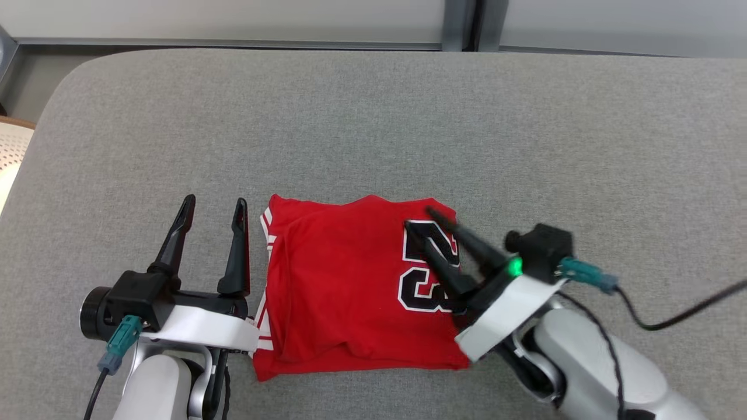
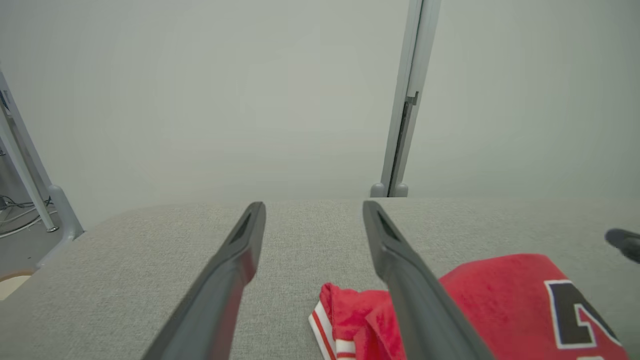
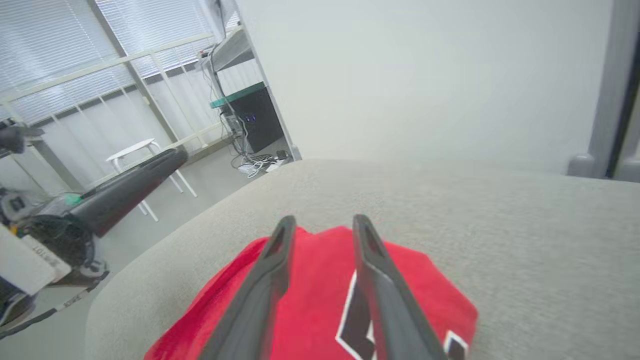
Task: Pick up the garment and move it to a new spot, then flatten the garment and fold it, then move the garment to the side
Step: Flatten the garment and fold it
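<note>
The garment (image 1: 344, 286) is a red jersey with black-and-white numbers, lying folded into a rough square on the grey padded table (image 1: 408, 116). My right gripper (image 1: 419, 219) hovers over the jersey's right part, above the numbers, its fingers parted with nothing between them. In the right wrist view the right gripper (image 3: 324, 219) shows a clear gap over the red cloth (image 3: 315, 300). My left gripper (image 1: 214, 203) stands open just left of the jersey's striped edge, holding nothing. The left wrist view has the open left gripper (image 2: 314, 205) with the garment (image 2: 500, 290) at its lower right.
The table's rounded far edge meets a pale wall with a grey post (image 1: 461, 23). A black cable (image 1: 677, 318) trails from my right wrist. A wooden seat (image 1: 11, 146) sits beyond the table's left edge. A white stool (image 3: 135, 150) and computer gear stand on the floor beyond.
</note>
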